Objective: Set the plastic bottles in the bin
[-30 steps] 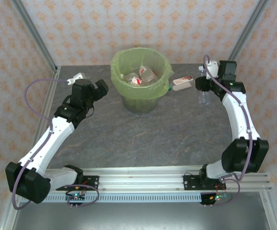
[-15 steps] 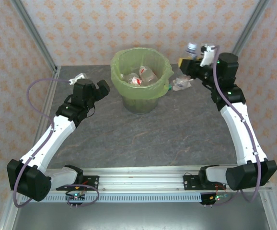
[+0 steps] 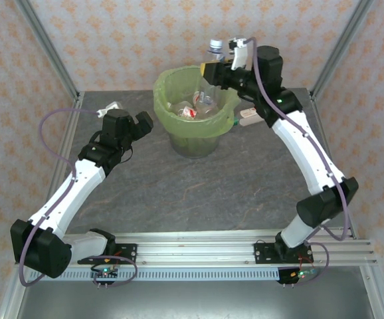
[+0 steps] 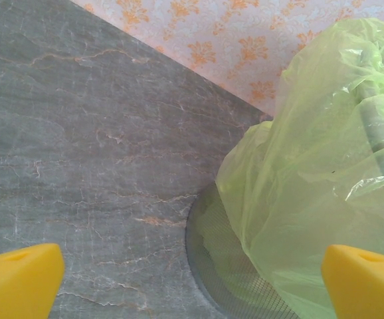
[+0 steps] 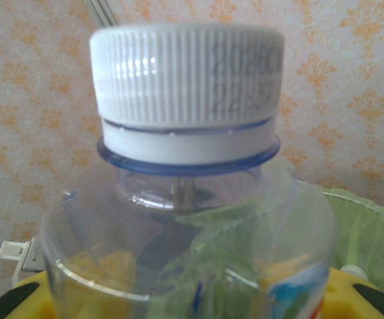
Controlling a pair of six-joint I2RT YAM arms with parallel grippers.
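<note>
Round grey mesh bin (image 3: 191, 143), upright at the rear centre of the table (image 3: 245, 186), lined with a translucent light-green bag (image 3: 163, 100) folded over its rim. Two clear bottles (image 3: 187, 110) with red-and-white labels are seen lying inside. A clear white-capped bottle (image 3: 214, 48) is held upright above the bin's right rear rim; a blue ring sits under its cap (image 5: 187, 80). A labelled bottle (image 3: 252, 115) lies on its side just right of the bin.
</note>
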